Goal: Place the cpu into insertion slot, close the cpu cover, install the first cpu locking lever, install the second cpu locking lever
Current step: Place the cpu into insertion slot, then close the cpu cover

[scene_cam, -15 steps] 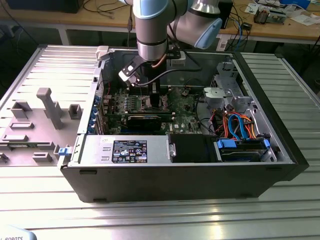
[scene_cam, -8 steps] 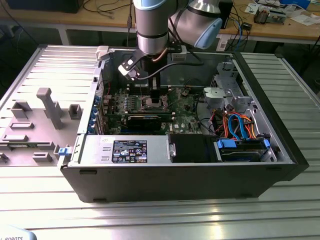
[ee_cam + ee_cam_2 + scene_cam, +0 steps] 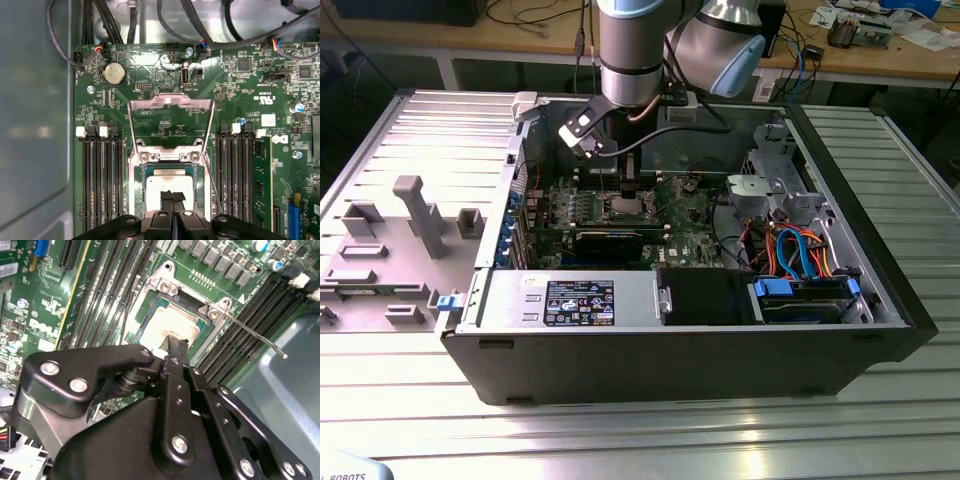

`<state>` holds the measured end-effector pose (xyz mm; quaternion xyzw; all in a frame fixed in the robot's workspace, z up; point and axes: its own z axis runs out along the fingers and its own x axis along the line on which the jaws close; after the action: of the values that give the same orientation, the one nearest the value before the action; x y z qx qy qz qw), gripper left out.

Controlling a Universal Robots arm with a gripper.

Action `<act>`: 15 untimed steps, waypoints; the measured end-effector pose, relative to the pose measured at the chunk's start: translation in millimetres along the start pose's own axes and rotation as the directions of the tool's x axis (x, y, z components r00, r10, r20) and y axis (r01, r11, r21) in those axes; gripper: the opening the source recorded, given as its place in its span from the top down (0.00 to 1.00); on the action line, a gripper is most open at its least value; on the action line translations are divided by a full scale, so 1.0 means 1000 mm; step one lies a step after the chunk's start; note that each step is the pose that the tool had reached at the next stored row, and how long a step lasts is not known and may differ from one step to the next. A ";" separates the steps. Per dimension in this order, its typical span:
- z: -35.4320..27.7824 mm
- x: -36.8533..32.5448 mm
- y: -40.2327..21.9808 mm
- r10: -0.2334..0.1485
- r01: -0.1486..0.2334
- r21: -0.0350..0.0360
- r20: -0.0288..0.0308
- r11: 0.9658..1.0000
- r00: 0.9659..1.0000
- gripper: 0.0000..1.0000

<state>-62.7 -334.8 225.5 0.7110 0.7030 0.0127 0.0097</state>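
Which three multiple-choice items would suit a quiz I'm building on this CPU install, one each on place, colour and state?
1. Where is the cpu?
A) on the floor
B) in the insertion slot
C) in a person's hand

2. What colour is the motherboard?
A) green
B) red
C) white

3. How is the cpu cover?
A) shut over the chip
B) taken away
C) swung open, off the slot

Key:
1 B: the chip lies inside the socket rim, below the gripper.
2 A: the board is green in both wrist views.
3 C: the frame stands raised, with the board visible through its cut-out.
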 end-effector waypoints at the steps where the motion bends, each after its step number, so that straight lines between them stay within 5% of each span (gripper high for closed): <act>1: 0.0000 0.0000 0.0000 0.000 0.000 0.000 0.000 1.000 1.000 0.89; 6: 0.0000 0.0000 0.0000 0.000 0.000 0.007 -0.003 1.000 1.000 0.89; 15: -0.0019 0.0000 0.0001 0.000 0.000 0.007 -0.004 1.000 1.000 0.89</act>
<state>-62.7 -334.8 227.4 0.7110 0.7031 0.0118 0.0061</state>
